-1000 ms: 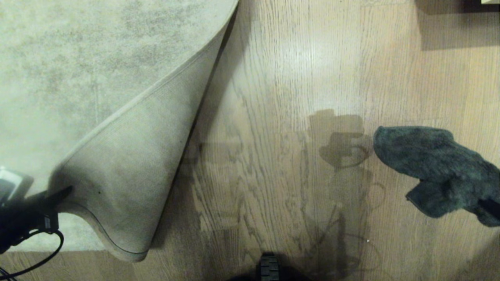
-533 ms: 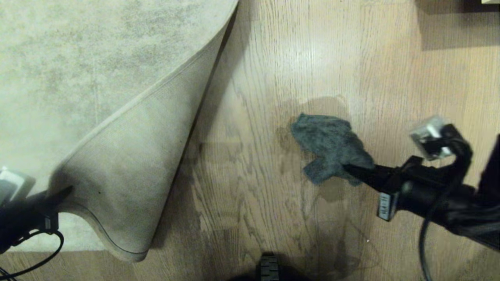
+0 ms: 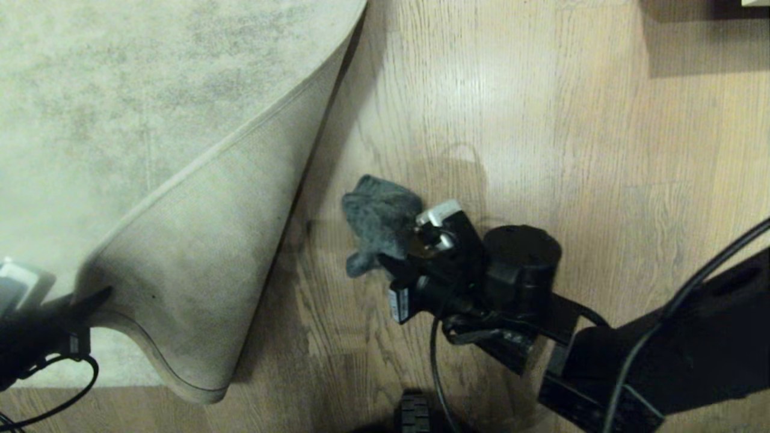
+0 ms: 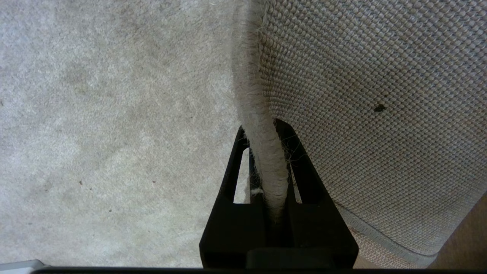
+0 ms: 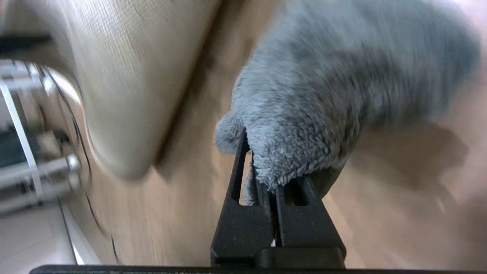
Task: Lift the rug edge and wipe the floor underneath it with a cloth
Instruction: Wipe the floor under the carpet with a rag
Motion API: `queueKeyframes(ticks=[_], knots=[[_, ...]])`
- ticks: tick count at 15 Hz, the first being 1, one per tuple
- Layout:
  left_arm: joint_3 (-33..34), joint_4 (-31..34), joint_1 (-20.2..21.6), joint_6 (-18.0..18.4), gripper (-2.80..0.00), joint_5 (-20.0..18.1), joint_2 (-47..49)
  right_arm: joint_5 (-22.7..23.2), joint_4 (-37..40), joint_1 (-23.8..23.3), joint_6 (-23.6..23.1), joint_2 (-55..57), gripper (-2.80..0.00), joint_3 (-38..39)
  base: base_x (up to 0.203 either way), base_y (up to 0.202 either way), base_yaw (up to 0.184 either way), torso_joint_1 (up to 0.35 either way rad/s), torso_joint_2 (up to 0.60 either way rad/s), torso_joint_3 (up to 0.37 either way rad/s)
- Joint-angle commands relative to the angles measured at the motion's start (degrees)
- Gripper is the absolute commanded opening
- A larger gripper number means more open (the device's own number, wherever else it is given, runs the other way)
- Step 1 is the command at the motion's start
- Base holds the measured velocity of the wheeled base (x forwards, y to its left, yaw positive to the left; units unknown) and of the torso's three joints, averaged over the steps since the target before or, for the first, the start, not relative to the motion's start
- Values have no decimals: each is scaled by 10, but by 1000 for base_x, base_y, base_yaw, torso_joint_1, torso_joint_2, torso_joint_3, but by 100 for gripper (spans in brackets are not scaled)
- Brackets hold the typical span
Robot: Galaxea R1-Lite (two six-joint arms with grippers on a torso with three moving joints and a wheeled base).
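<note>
Left hand [image 4: 266, 160] clamped on pale grey-beige short-pile rug [image 3: 198, 240] edge, folding it back to bare the wood-plank floor [image 3: 541, 120]. Right hand [image 5: 272, 179] clamped on dark grey-teal fuzzy cloth [image 3: 379, 216], beside the fold, for wiping.

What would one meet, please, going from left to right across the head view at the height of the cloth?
Left claw pinching the rug → folded-back rug corner → bare floor → cloth → right claw gripping it → more floor.

Dark furniture shadow [image 3: 704, 54], far right corner
</note>
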Motion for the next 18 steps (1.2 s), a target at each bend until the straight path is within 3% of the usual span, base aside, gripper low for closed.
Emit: queueKeyframes(ticks=[1,7,12,18], knots=[[0,-5,0,2,-280,-2,-1,-9,-11,28,7,105,-280,-75,0,0,0,0,0,0],[0,-5,-1,1,-280,-2,-3,-29,-21,50,21,205,-280,-222,0,0,0,0,0,0],[0,-5,0,1,-280,-2,-2,-40,-15,-19,14,224,-280,-270,0,0,0,0,0,0],[6,-4,-1,1,-280,-2,-1,-40,26,-83,6,235,-280,-400,0,0,0,0,0,0]])
